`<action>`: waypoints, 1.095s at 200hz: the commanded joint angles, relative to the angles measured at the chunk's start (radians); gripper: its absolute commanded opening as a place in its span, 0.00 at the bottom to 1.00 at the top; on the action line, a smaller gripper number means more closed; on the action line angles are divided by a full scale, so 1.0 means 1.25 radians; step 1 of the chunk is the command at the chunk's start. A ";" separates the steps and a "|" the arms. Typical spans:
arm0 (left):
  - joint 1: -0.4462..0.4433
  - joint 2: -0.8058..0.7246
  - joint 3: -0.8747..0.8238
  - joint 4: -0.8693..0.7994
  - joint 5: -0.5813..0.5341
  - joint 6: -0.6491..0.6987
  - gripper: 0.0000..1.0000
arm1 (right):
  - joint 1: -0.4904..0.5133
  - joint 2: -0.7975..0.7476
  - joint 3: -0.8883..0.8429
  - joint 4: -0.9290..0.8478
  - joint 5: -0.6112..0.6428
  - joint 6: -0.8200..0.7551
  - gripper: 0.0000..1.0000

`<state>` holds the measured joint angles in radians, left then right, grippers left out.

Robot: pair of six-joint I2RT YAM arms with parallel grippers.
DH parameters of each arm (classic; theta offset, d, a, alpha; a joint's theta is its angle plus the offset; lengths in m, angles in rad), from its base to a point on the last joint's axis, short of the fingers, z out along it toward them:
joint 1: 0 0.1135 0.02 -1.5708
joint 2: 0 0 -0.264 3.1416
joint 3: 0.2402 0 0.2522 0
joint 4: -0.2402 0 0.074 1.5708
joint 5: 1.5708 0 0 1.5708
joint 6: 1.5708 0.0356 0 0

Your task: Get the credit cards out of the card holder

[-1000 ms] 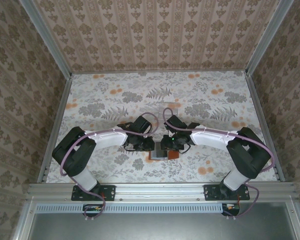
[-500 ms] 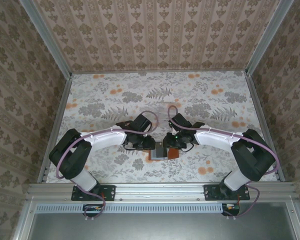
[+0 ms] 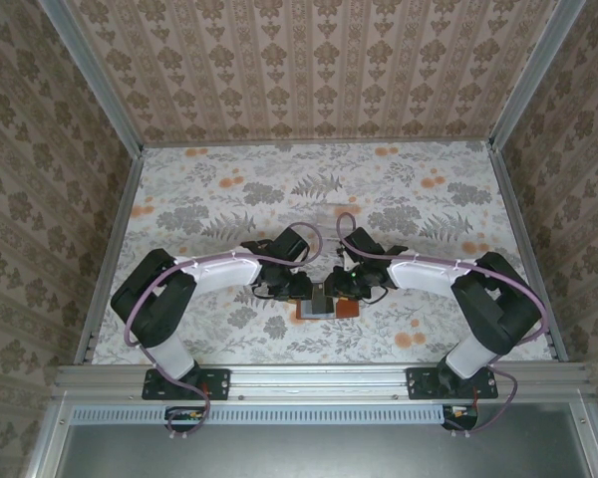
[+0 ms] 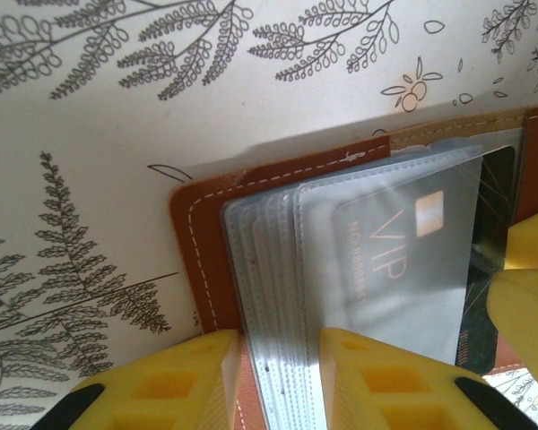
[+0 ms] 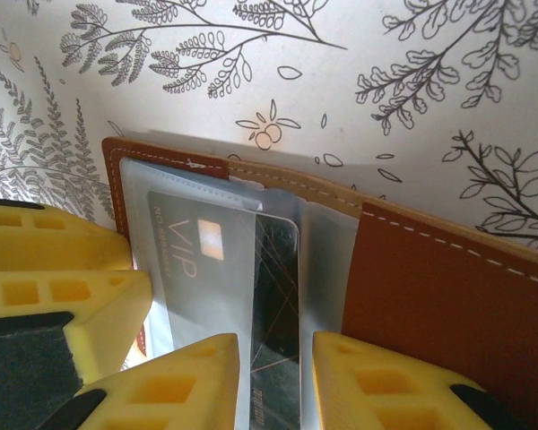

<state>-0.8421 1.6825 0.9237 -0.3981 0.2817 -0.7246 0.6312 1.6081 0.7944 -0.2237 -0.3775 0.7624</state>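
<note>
On the leaf-printed worktop (image 3: 229, 199) we find the card holder (image 3: 329, 307) lying spread open, with the left gripper (image 3: 301, 289) just beside its left part and the right gripper (image 3: 345, 287) just beside its right part. The holder is reddish-brown leather with a line of pale stitching along its rim, and in the right wrist view the leather is plain and smooth at its right end. Inside the holder sits a stack of clear plastic sleeves (image 4: 269, 269), their edges fanned a little. Through the top sleeve we read a card (image 4: 390, 269) marked VIP, with a small gold chip. Its dark end (image 5: 278, 287) with thin gold lines sticks out of the sleeve, toward the holder's right half. The card is inside the holder. The left jaws stand apart, astride the sleeve edges in the holder's left half. The right jaws are parted too, straddling the card's dark end. We cannot tell whether either pair touches what lies between.
</note>
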 commanded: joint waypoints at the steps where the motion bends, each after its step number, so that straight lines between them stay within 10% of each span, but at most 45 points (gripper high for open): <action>1: 0.000 0.031 -0.002 -0.038 -0.018 0.017 0.29 | -0.005 0.022 -0.011 0.017 -0.027 -0.004 0.28; 219: 0.037 0.029 -0.056 -0.038 -0.014 0.022 0.22 | -0.057 -0.062 -0.057 -0.054 0.010 -0.044 0.07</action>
<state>-0.8116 1.6859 0.9073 -0.3687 0.3244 -0.7113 0.5816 1.5612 0.7498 -0.1879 -0.4393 0.7437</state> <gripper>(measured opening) 0.217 0.070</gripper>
